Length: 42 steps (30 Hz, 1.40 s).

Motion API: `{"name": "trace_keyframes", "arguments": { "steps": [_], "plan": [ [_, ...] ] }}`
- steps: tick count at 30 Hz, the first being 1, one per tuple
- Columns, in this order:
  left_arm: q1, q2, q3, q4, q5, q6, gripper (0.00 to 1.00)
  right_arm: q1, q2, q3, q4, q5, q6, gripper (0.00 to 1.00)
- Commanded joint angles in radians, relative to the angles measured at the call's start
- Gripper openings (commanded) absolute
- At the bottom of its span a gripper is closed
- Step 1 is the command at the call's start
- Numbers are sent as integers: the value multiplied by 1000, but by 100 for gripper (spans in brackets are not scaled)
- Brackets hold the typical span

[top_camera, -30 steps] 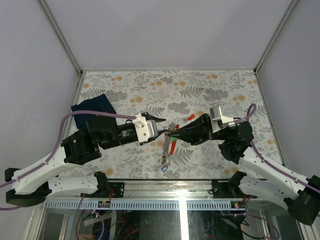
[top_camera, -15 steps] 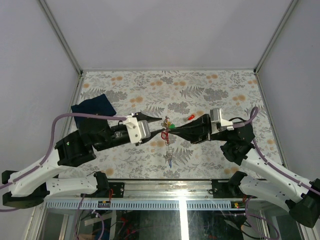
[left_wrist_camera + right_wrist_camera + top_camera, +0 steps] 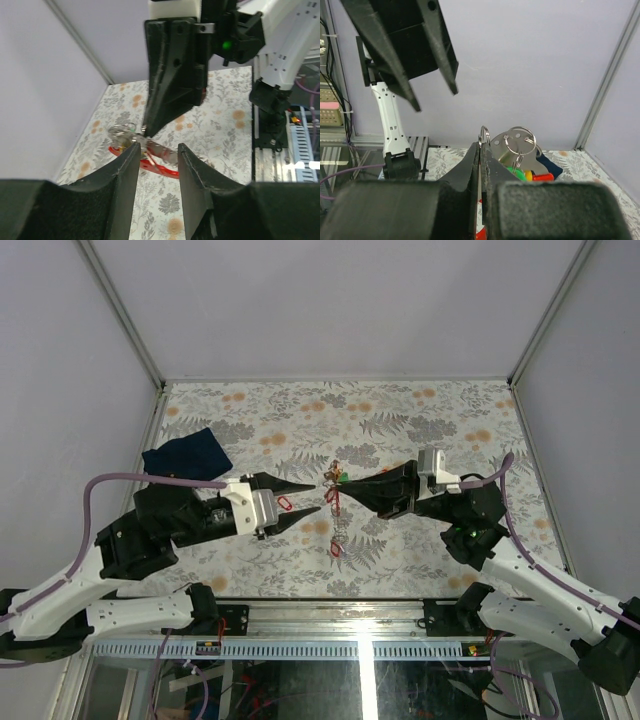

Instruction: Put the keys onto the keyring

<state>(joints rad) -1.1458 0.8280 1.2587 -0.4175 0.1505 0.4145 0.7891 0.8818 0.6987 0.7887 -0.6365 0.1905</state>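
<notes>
Looking down from the top camera, you see the right end effector (image 3: 341, 486) clamped shut on the keyring (image 3: 333, 482), which is held above the floral table (image 3: 450, 410) between the two arms. At that size the ring, fob and tags blur into one small bundle, with a thin strand hanging below it that ends in a red bit. You cannot sort out which piece is which there.

Your right wrist camera is clearer. A thin metal loop pokes up from the closed fingertips (image 3: 479, 150), and a second ring sits just behind them. The keys (image 3: 535, 176) show only as green, yellow and red tags, and their lower parts are cut off by the finger in front.

The left end effector (image 3: 317, 498) points at the bundle from the other side. Its fingers stand partly open with nothing between them. From its own wrist camera the two pads (image 3: 125, 185) frame the red strap and the grey fob, which lie beyond the tips. You cannot tell whether the left-hand tip touches the ring or only sits just beside it.

A small red speck (image 3: 283, 503) shows between the left fingers near their roots. It looks like a key tag. A dark blue cloth (image 3: 187, 452) lies on the table at the far left, well apart from the bundle.
</notes>
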Motion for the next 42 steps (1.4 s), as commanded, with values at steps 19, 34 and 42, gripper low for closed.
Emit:
{"name": "trace_keyframes", "arguments": {
  "steps": [19, 34, 42],
  "plan": [
    [-4, 32, -88, 151, 0, -43, 32, 6, -40, 10, 102, -24, -17, 0],
    [-3, 45, -68, 103, -32, -37, 29, 5, -41, 9, 142, -56, 4, 0],
    [-4, 50, -64, 108, -28, -37, 29, 5, -38, 4, 161, -105, 33, 0]
  ]
}}
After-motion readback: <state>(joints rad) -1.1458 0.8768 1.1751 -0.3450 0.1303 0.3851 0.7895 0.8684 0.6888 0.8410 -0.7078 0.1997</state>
